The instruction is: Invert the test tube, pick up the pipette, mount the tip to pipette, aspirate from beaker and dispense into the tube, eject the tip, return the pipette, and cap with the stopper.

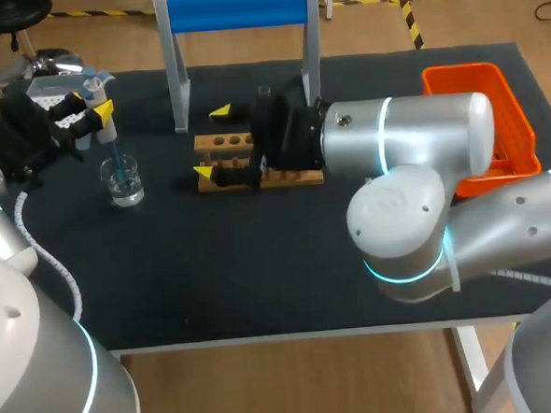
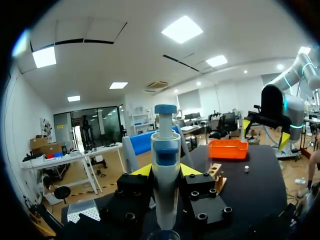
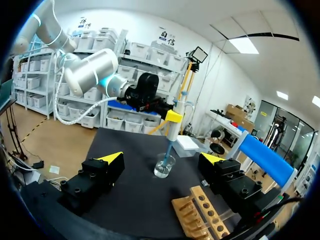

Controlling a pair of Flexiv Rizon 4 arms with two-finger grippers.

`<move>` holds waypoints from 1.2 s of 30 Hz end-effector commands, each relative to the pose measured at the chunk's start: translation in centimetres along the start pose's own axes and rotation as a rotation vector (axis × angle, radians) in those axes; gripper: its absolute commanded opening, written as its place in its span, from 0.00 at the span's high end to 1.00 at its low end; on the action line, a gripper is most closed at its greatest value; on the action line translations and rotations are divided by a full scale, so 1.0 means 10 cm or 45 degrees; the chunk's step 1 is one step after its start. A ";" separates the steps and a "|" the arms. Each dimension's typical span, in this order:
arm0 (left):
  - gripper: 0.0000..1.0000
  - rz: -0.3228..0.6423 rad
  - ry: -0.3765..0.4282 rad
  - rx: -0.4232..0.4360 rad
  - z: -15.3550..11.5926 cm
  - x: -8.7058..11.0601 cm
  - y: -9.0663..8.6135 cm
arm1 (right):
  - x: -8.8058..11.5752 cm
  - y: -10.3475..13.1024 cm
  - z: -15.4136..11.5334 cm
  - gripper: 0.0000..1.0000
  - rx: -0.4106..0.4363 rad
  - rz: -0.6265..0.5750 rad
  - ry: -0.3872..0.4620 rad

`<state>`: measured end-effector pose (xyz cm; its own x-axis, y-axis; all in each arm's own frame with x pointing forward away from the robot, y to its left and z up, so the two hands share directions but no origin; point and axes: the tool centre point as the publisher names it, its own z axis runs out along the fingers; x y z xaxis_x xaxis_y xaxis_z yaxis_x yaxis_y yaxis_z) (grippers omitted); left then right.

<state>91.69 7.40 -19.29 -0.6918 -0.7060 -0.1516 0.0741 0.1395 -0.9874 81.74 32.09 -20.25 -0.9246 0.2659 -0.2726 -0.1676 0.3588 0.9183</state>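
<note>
The left gripper (image 1: 99, 97) is pinched on the white-and-blue plastic pipette (image 1: 107, 123), one yellow-tipped finger pressing each side of its body. The pipette stands upright. Straight below the hand sits the small clear glass beaker (image 1: 124, 183), and the pipette's thin bluish tip (image 1: 119, 165) reaches down inside its rim. From the left wrist camera the pipette (image 2: 165, 170) fills the gap between the fingers (image 2: 142, 170), with the beaker's rim (image 2: 164, 234) just showing beneath it.

The right gripper (image 1: 212, 142) hangs with its fingers spread wide, holding nothing, directly over the light wooden test-tube rack (image 1: 288, 177) (one yellow tip lies beyond the rack's far edge, the other at its near edge). In its own wrist view the rack (image 3: 200, 215) lies under and slightly to one side of the open fingers (image 3: 112, 157). Well ahead of them stand the beaker (image 3: 164, 167) and the pipette (image 3: 172, 132). The test tube itself cannot be made out.

Beyond the right hand stands a white frame with a blue cylindrical bar (image 1: 235, 8). An orange plastic basket (image 1: 464, 69) lies back along the right arm, on the black table mat (image 1: 260, 264).
</note>
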 end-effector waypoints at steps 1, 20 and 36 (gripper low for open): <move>1.00 0.000 -0.001 0.000 0.01 0.00 0.00 | -0.09 0.04 -0.08 0.00 -0.022 -0.006 0.416; 1.00 0.000 -0.001 0.000 0.01 0.00 0.00 | -0.36 0.34 -0.09 0.00 -0.088 0.025 0.632; 1.00 0.000 -0.001 0.000 0.01 0.00 0.00 | -0.57 0.70 0.07 0.00 -0.229 0.076 0.769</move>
<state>91.68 7.42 -19.24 -0.6925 -0.7053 -0.1516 0.0727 0.1408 -0.9874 85.39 33.29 -12.76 -0.9922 -0.0617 -0.1081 -0.1183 0.1972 0.9732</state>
